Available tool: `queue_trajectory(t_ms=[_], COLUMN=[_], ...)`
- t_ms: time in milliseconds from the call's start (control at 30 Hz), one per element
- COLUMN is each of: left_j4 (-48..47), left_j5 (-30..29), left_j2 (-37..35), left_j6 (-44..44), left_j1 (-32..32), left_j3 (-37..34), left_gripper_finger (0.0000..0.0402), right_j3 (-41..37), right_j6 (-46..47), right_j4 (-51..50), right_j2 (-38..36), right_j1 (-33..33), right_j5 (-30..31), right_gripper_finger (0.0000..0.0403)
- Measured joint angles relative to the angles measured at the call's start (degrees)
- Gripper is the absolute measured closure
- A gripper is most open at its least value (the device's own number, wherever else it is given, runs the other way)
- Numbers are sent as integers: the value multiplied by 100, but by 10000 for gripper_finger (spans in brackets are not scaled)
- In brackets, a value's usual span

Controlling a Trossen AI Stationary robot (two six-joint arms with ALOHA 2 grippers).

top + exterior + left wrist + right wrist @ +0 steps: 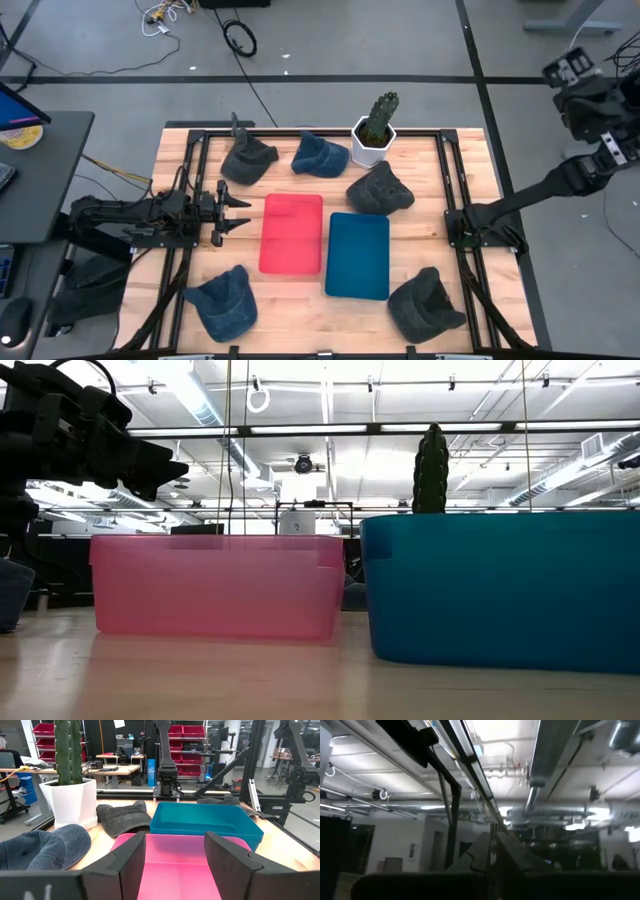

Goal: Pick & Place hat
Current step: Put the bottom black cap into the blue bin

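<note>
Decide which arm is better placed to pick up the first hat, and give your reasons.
Left. Its open tool sits low over the table beside the red bin, with hats close by. The right arm is raised off the table's right edge.

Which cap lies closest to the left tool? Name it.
The dark grey cap at the table's far-left corner, beside the blue cap. It sits just beyond the left tool; the other four caps lie farther away.

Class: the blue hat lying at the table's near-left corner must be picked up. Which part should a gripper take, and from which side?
Grip the blue hat at its rounded crown, coming straight down from above. It lies flat with soft fabric bulging up, so fingers can pinch a fold. The left gripper, open, is nearest.
</note>
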Motion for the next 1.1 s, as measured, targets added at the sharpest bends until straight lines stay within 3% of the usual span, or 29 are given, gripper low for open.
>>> queue_trajectory(t_ms=[300, 400, 767, 1100], left_j4=[0, -1, 1, 1], left_j5=[0, 1, 1, 0], left_j2=[2, 0, 0, 1], left_j6=[0, 1, 1, 0], left_j1=[0, 0, -1, 0], left_j3=[0, 1, 1, 0], left_gripper_finger=[195, 195, 195, 195], right_j3=[1164, 1236, 1236, 1234], right_j6=[1163, 1326, 1830, 3521], right_j4=[-1153, -1194, -1571, -3390], right_j2=[817, 966, 1514, 2228], right_j1=[2, 18, 534, 1142], right_j5=[-153, -401, -446, 493], right_gripper_finger=[367, 367, 367, 367])
